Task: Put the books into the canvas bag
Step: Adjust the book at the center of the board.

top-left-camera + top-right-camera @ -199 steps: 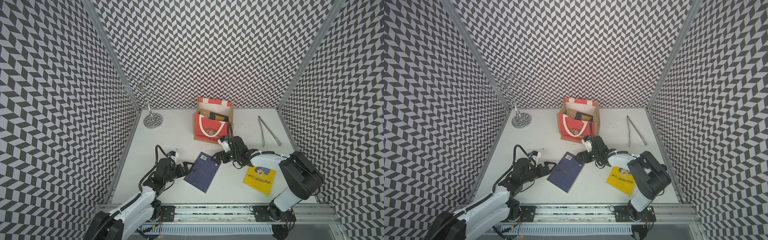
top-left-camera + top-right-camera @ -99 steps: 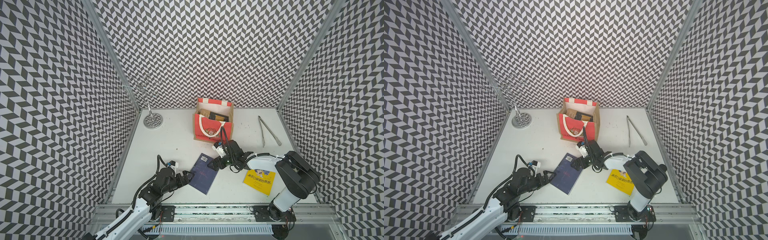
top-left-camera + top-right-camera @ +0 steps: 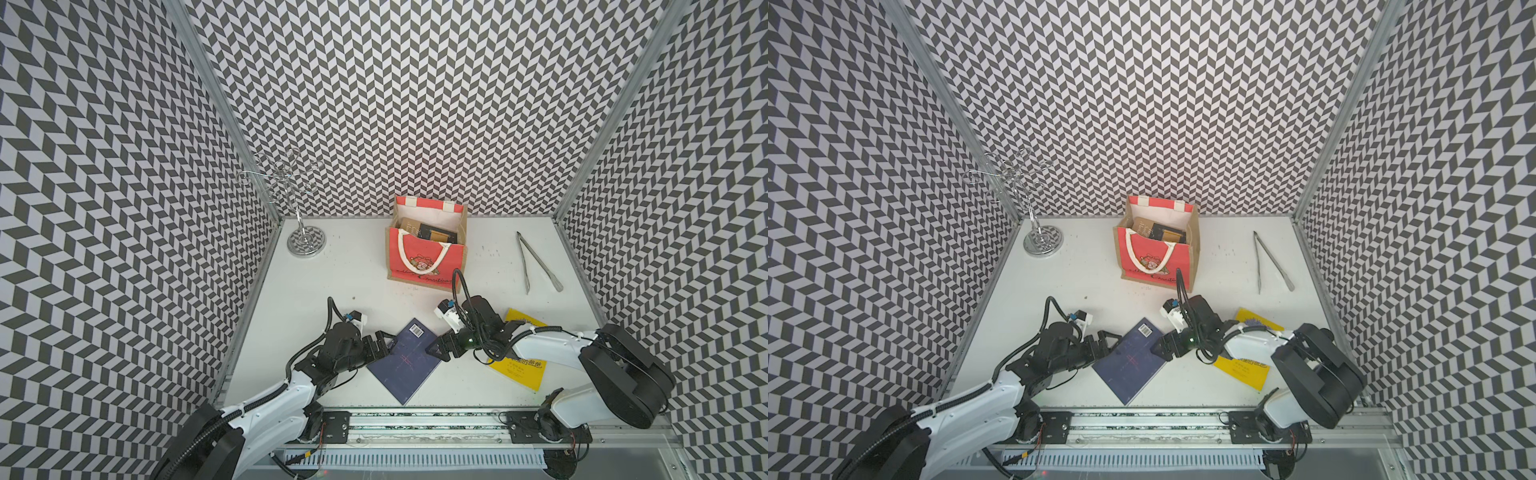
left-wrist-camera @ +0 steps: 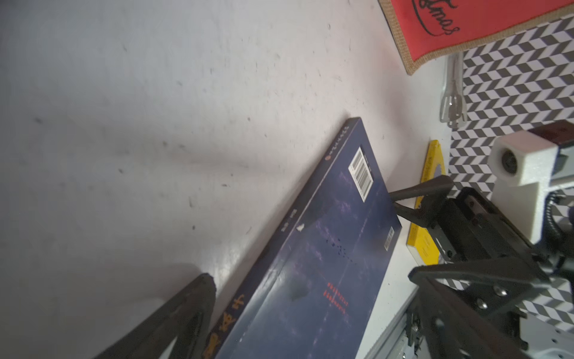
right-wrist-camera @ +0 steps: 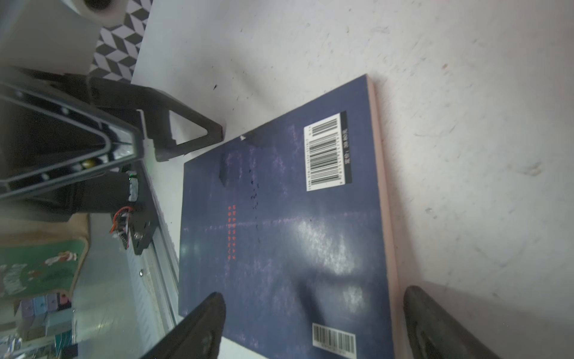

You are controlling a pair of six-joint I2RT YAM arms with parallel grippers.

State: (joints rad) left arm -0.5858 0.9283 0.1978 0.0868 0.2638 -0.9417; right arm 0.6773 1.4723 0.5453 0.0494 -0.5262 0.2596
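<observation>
Left fingers [image 4: 186, 314] stand wide apart, straddling the spine edge of the navy book [image 3: 405, 361]. It lies flat, barcode side up, with one corner close to the tabletop's [image 3: 353, 274] front rim. Behind it we have bare tabletop up to the canvas bag [image 3: 428, 259], which is upright and open with dark books [image 3: 434, 232] inside. Our right fingers [image 5: 435, 326] are spread too, either side of the opposite corner, clamping nothing. Past them the yellow book [image 3: 521, 368] lies partly under our right arm, with the tongs [image 3: 536, 262] well behind it.

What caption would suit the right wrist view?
Open right end effector poised at the navy book, barcode up, flat on the white table.
</observation>
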